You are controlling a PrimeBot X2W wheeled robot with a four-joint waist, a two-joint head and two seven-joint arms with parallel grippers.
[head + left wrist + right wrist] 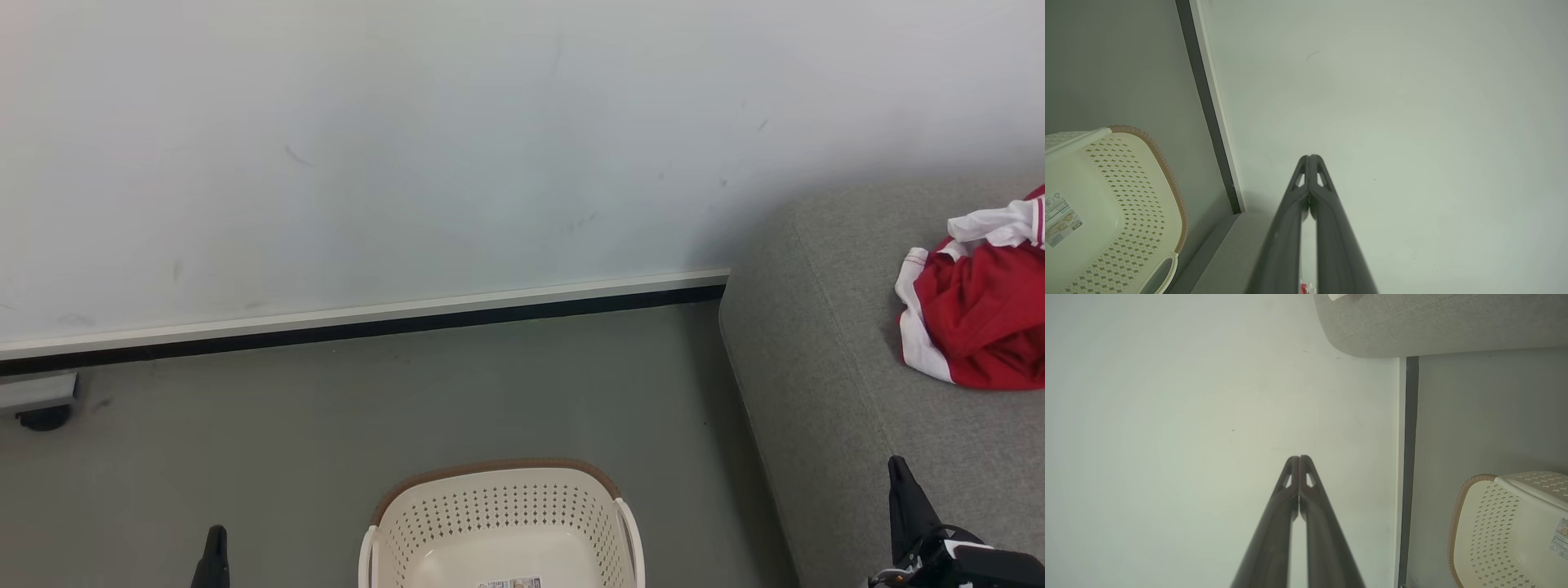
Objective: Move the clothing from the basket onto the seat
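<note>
There was one basket (pixel 498 523), with one label (pixel 510 583) on its floor. One seat (pixel 824 367) bore one heap of clothing (pixel 980 318); how many garments it held could not be told. Two pincers showed: the left pincer (pixel 216 537) and the right pincer (pixel 897 467).

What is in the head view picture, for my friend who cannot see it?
Red and white clothing lies crumpled on the grey seat at right. The cream basket sits on the floor at bottom centre, showing no clothes. The left gripper and right gripper poke up at the lower corners.
</note>
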